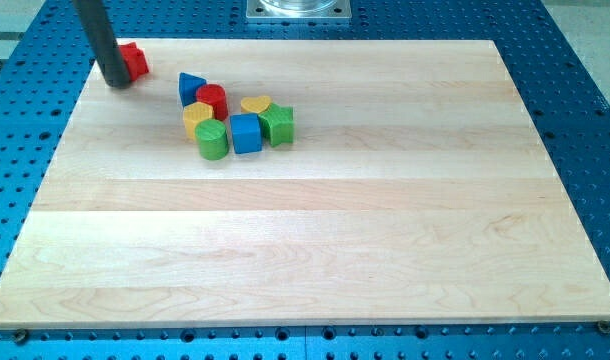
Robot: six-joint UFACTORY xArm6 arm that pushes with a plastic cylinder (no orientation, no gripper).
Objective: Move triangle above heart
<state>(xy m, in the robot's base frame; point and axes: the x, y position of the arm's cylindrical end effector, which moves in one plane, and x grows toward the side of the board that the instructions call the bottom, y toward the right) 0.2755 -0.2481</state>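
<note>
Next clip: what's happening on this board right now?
A rod-ended arm is pushing blocks on a wooden board. My tip sits at the view's top left, against a lone red block. The blue triangle and yellow heart lie in the cluster to the right, untouched.

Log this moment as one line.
my tip beside red block | blue triangle left of yellow heart | not moved yet

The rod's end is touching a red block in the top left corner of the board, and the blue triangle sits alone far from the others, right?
Not alone: the camera view shows the blue triangle against the cluster's red block. My tip does touch the corner red block.
</note>
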